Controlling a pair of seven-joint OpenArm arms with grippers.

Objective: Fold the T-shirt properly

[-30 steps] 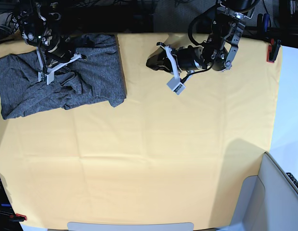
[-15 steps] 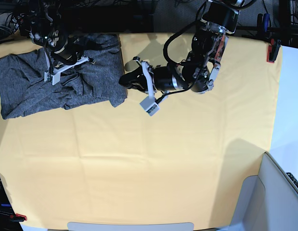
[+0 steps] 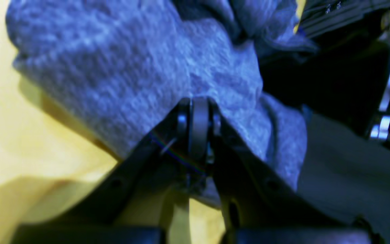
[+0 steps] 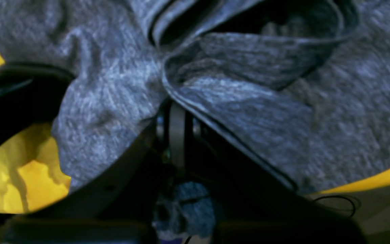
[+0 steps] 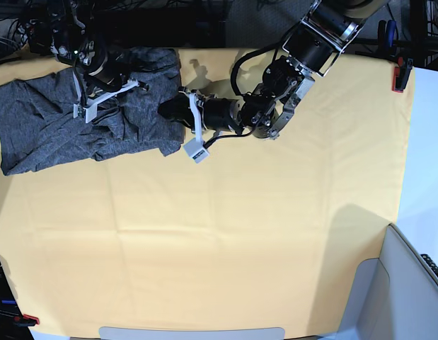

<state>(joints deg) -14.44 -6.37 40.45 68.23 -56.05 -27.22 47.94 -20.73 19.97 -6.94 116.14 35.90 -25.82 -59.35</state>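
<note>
Charcoal-grey knit, the T-shirt [image 5: 84, 127] lies bunched at the far corner of the yellow-orange tablecloth [image 5: 226, 234] that covers the bench, on the right arm's side, with creases and overlapping layers rather than flat panels. The left tool [image 5: 165, 110] has its jaws closed tight at the shirt's near edge; in its wrist view the closed tips [image 3: 196, 112] show in front of the fabric, though how many layers, if any, sit between them cannot be told. The right tool [image 5: 88, 110] is likewise clenched, with a hem and a fold of knit meeting at its tips [image 4: 176, 112], so it appears to hold cloth.

The risk, as I judge it, lies in thin soft fabric: either tool may have caught several layers or only a sliver, and the left perhaps nothing. Pulling could then drag the whole heap instead of spreading it, or let an edge slip free. The tablecloth may also ruck up if snagged underneath.
</note>
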